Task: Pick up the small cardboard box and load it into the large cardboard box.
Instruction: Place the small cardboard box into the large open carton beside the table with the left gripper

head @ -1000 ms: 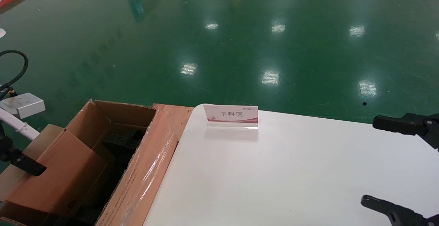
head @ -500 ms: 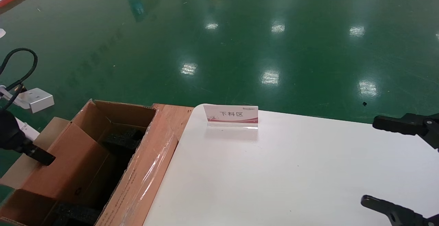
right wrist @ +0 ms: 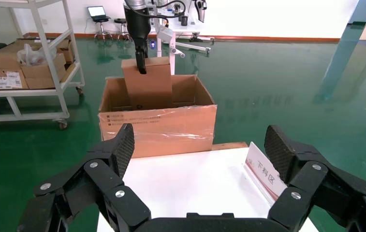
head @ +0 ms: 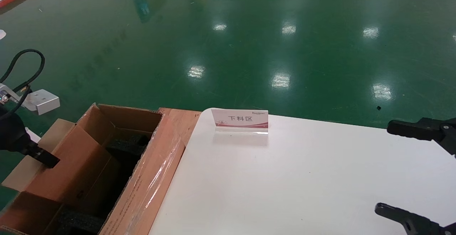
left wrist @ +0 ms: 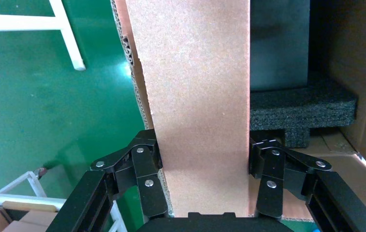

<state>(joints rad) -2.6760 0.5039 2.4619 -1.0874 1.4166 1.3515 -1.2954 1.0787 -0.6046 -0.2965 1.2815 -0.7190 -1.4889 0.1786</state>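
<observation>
One small cardboard box (left wrist: 195, 106) clamped in left tool (left wrist: 202, 159)

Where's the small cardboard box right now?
The small cardboard box is at the head view's left, clamped in the left gripper, standing tilted, partly down inside the large cardboard box.

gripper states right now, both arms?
Left gripper: shut on the small box, holding it over the large box.
Right gripper: open, holding nothing, over the table.
</observation>
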